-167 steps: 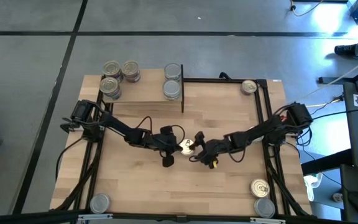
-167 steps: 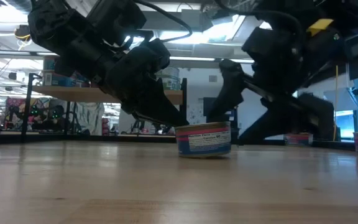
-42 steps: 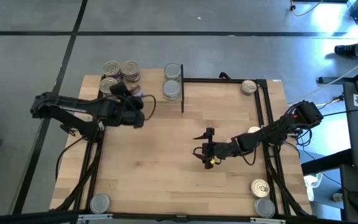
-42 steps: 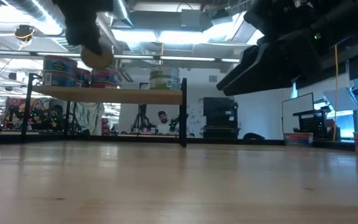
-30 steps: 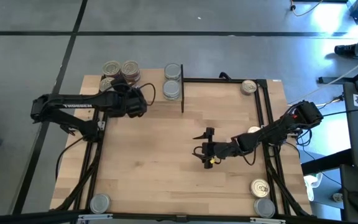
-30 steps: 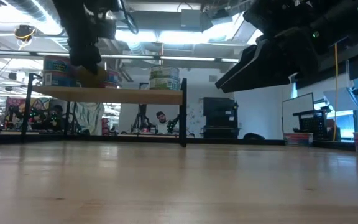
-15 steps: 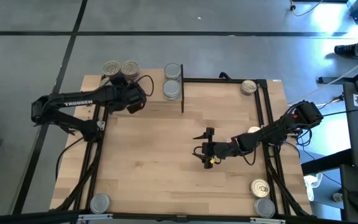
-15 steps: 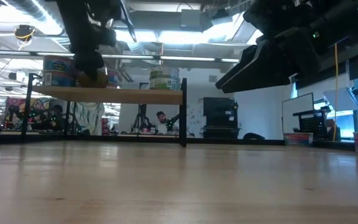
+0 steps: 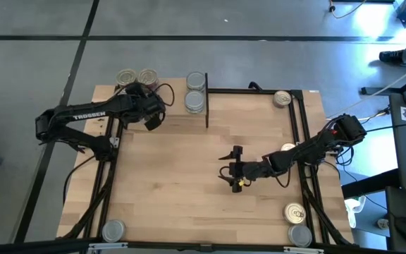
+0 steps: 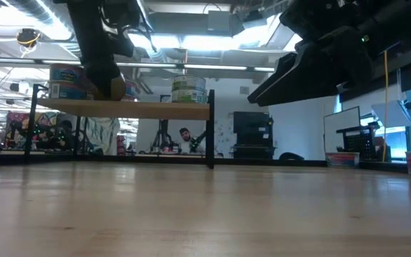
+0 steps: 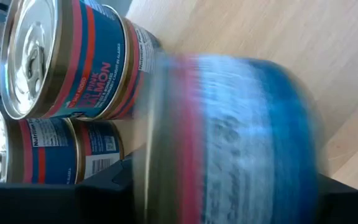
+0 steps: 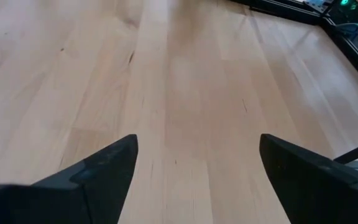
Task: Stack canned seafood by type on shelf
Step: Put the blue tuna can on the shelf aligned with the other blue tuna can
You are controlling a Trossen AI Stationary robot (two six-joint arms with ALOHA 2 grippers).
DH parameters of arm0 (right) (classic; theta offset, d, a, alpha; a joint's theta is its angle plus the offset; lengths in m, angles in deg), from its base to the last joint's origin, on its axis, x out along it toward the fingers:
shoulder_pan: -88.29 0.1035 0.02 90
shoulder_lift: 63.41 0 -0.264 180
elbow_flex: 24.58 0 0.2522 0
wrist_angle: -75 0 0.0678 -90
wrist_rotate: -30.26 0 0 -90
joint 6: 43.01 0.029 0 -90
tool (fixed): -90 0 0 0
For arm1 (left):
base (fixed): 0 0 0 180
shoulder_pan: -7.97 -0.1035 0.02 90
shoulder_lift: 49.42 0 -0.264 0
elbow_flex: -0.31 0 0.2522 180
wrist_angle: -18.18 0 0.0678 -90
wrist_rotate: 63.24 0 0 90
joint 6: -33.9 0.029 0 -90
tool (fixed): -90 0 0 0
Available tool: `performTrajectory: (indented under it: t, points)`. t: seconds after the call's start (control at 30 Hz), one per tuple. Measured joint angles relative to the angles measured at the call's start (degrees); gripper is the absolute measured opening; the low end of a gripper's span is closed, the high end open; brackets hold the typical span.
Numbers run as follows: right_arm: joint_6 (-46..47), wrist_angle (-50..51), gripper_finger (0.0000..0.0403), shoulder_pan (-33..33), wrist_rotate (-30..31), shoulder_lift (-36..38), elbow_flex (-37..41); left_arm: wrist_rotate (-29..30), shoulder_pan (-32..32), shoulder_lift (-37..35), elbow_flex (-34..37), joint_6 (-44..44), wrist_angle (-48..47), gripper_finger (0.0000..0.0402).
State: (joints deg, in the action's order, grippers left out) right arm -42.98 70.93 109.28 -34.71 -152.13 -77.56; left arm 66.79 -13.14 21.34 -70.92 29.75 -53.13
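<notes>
The shelf (image 9: 175, 116) stands at the table's far left. Blue-and-red cans stand on it: stacks of two at its far left (image 9: 126, 76) (image 9: 147, 76) and a stack of two at its right end (image 9: 195, 102). My left gripper (image 9: 151, 113) is over the shelf's left part, shut on one more blue-and-red can (image 11: 229, 137). That can is beside standing cans (image 11: 67, 56) (image 11: 36, 155), and I cannot tell whether it touches the plank. My right gripper (image 9: 230, 167) hangs open over the bare table middle, nothing between its fingers (image 12: 104, 168). My left gripper pinches the can across its height, one finger at the lid end (image 11: 151, 155) and the other at the bottom end (image 11: 312, 155). It comes slanting down from the table's left. The can is tipped, its gold underside (image 10: 113, 90) just above the plank.
Loose cans stand on the table: one at the far right (image 9: 282, 99), two at the near right (image 9: 294, 212) (image 9: 300, 235), one at the near left (image 9: 113, 229). A black frame post (image 9: 206, 113) marks the shelf's right end.
My left gripper has swung toward the table's far edge over the shelf, carrying the can with it and turning a lot. The can now hangs low beside the standing cans. My right arm has risen a little.
</notes>
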Motion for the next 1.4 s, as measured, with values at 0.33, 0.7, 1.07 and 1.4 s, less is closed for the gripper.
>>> performTrajectory:
  t: [0.33,0.7,1.07,1.4]
  points:
    - [0.2,-0.02,0.0335,0.0,0.43,-0.02,0.0,-0.05,-0.31,0.0,0.0,1.79,-0.05,0.0212]
    - [0.41,-0.02,0.0335,0.0,0.47,-0.02,0.0,0.3,-0.32,0.0,0.0,5.88,0.03,0.0212]
    - [0.4,-0.02,0.0335,0.0,0.49,-0.02,0.0,0.45,-0.39,0.0,0.0,7.3,0.05,0.0212]
    - [0.39,-0.01,0.0335,-0.01,0.48,-0.02,0.0,0.94,-0.43,0.0,0.02,8.4,-0.67,0.0212]
